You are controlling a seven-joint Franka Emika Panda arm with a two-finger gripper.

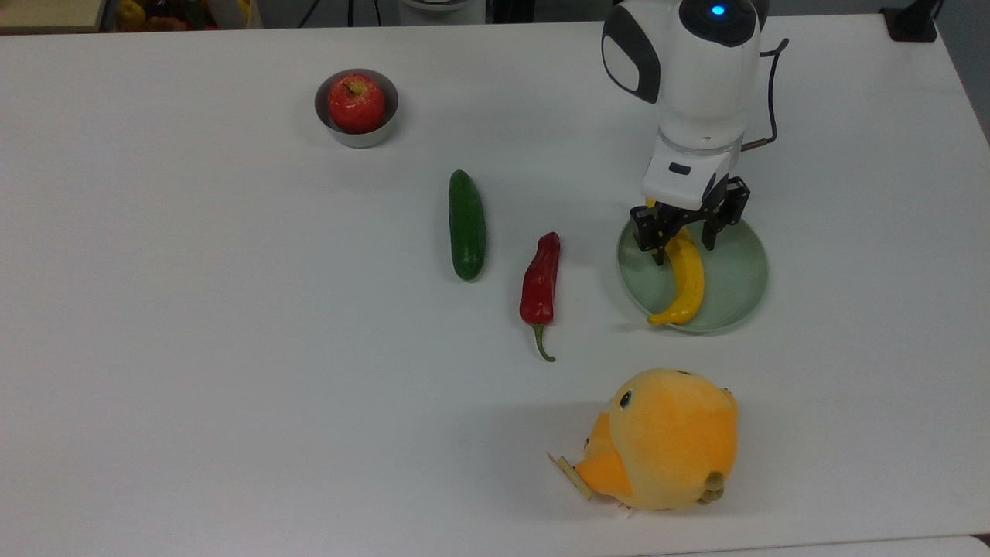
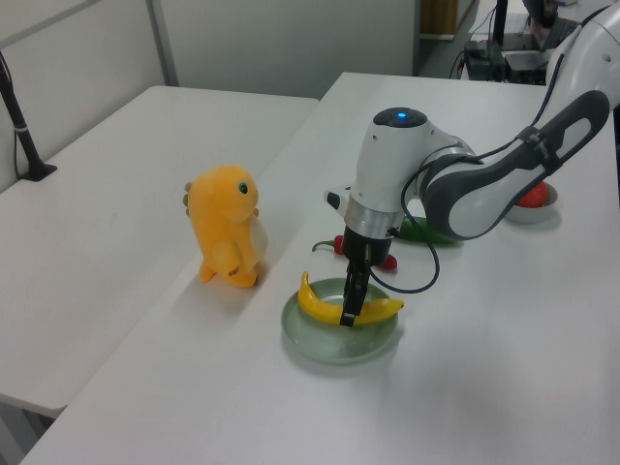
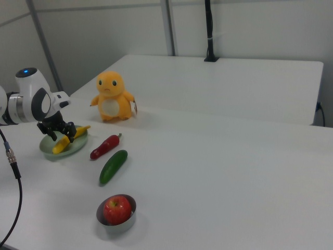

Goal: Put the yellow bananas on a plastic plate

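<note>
Banana [image 1: 686,279] lies in the plastic plate [image 1: 739,282], directly under your gripper [image 1: 682,249] — its middle sits between the fingers [image 1: 658,232], its far tip reaching out past them to the plate's rim on the side toward the plush chick [image 1: 661,439]. Your fingers stand spread, one on each side of the fruit, gripping nothing, as the top view shows it. So the step in hand looks like the release and retreat. Lift straight up from where you are; do not swing sideways while the fingertips are low, or a fingertip could catch the banana and roll it over the rim. Away from your hand, beyond the plate, lie the red chilli [image 1: 540,282] and cucumber [image 1: 467,224] — keep clear of both.
</note>
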